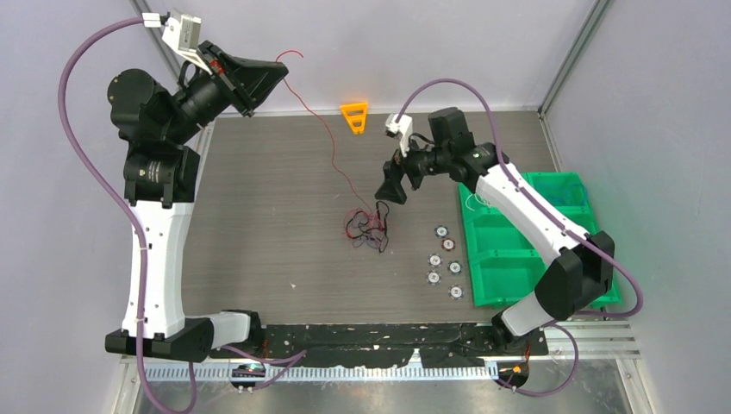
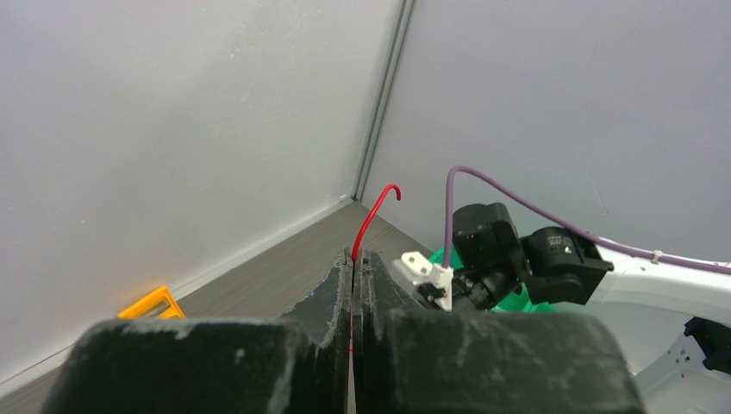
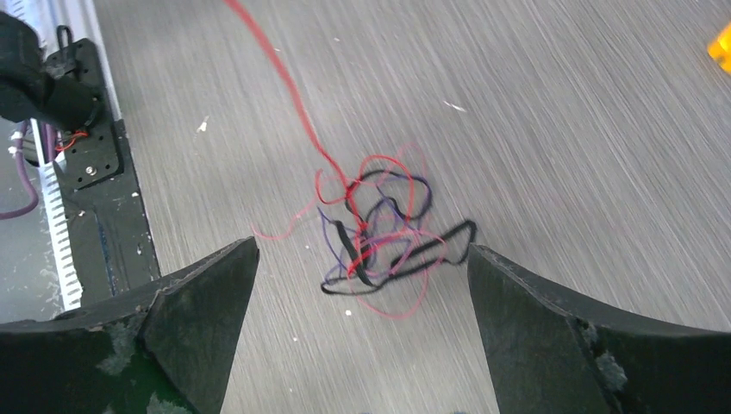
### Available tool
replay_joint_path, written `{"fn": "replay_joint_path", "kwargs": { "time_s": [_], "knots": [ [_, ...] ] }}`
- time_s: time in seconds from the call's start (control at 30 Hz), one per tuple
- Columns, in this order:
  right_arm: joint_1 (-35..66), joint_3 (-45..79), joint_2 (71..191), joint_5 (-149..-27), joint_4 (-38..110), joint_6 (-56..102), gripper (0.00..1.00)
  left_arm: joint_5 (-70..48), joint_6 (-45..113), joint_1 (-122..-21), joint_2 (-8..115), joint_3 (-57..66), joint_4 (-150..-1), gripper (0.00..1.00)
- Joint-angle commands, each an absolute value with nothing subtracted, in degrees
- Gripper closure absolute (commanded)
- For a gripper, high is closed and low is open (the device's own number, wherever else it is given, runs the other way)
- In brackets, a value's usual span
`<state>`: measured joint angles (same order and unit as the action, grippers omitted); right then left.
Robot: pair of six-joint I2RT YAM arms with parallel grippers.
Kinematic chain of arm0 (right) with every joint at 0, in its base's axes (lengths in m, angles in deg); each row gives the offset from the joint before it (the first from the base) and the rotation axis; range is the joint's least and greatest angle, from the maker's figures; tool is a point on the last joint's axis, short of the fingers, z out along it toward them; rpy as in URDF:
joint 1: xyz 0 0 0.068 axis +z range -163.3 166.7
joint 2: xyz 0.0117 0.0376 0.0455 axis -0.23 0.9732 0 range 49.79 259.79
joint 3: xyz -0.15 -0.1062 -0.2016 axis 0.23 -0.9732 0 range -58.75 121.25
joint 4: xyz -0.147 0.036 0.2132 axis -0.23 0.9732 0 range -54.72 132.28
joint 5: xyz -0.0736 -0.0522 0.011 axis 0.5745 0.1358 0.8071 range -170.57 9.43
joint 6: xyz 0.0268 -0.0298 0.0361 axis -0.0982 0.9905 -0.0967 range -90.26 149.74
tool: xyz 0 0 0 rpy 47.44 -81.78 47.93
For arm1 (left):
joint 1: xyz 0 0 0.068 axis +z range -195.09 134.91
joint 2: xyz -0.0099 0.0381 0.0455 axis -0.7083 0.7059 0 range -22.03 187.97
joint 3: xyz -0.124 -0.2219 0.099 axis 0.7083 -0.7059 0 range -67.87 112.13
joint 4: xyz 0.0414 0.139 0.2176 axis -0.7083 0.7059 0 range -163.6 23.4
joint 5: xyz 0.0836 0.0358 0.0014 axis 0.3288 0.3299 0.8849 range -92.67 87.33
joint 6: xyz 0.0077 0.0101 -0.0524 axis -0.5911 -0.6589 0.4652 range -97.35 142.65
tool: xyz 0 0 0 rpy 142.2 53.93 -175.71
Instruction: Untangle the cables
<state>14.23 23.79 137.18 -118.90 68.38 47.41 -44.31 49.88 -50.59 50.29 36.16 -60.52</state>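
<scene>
The cables (image 1: 366,228) (image 3: 379,233) lay in a small knot of red, black and purple strands on the table (image 1: 259,216), to the left of the green tray (image 1: 496,228) and apart from it. One red wire (image 1: 332,147) (image 2: 372,220) (image 3: 284,78) rose out of the knot and ran up and farther from the tray to the left gripper (image 1: 278,78) (image 2: 353,259). That gripper was raised well away from the tray and clamped tight on the wire, with a short hooked end poking past its tips. The right gripper (image 1: 390,185) (image 3: 362,248) hung over the knot on its tray side, its jaws spread wide and holding nothing. Small round discs (image 1: 444,259) lay between the knot and the tray. An orange piece (image 1: 354,116) sat farther back, left of the tray.
</scene>
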Motion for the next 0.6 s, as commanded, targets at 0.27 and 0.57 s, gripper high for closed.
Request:
{"fn": "replay_joint_path", "kwargs": {
  "time_s": [0.27, 0.57],
  "knots": [
    [23.4, 17.7, 147.2, -118.8, 48.2, 42.9, 0.3, -39.2, 53.8, -47.3, 49.2, 38.3, -61.4, 1.0],
    [23.1, 23.3, 141.5, -117.1, 51.3, 40.1, 0.95, -27.2, 50.5, -40.4, 47.1, 28.6, -52.1, 1.0]
  ]
}}
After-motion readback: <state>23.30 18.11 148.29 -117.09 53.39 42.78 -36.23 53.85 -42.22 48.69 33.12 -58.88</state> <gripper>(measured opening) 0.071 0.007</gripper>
